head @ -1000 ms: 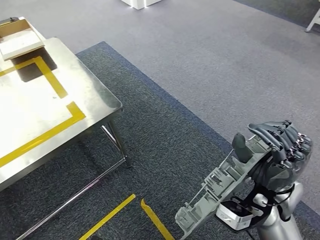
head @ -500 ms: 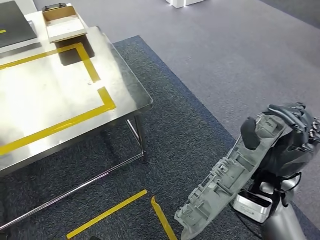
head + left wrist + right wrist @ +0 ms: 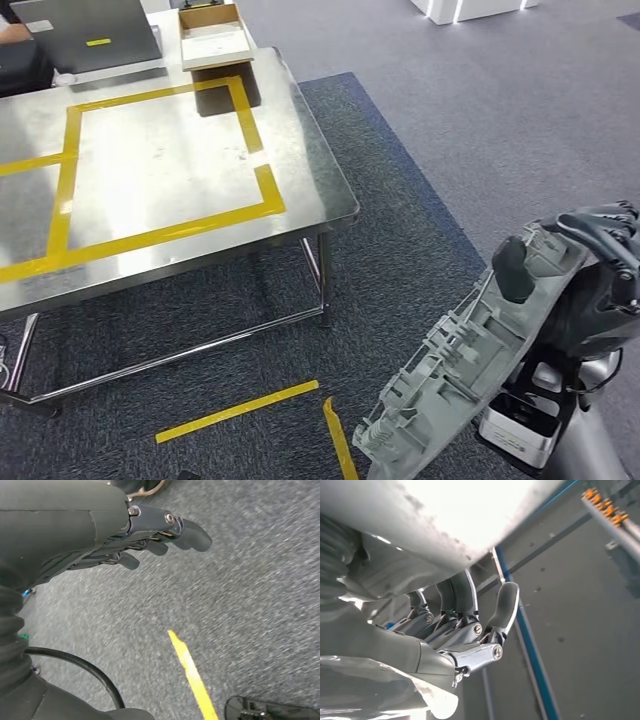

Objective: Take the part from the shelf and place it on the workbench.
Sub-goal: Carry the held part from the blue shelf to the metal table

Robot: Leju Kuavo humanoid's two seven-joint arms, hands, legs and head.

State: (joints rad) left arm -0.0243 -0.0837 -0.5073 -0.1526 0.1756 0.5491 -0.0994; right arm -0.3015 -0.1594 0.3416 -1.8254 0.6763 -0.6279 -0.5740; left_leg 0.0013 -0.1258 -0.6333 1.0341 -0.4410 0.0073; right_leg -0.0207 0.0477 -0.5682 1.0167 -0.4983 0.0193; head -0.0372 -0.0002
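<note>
A long grey ribbed plastic part [image 3: 460, 365] slants across the lower right of the head view, over the carpet. My right hand [image 3: 596, 275] grips its upper end, thumb on the near face and fingers wrapped over the top edge. In the right wrist view the part [image 3: 444, 520] is a pale overexposed band with my right hand's fingers [image 3: 471, 615] curled up against it. The steel workbench [image 3: 317, 170], marked with a yellow tape rectangle, stands at upper left, well apart from the part. My left hand [image 3: 151, 535] hangs over the carpet with its fingers straight and nothing in it.
A shallow cardboard tray [image 3: 215, 35] and a dark flat case [image 3: 90, 35] sit at the workbench's far edge. Yellow tape strips [image 3: 241, 410] lie on the dark carpet between me and the bench legs [image 3: 323, 275]. White furniture bases [image 3: 472, 8] stand far back.
The whole view has swung left, bringing the workbench toward the centre and showing more of its top. The right hand still holds the part, still at the lower right of the picture.
</note>
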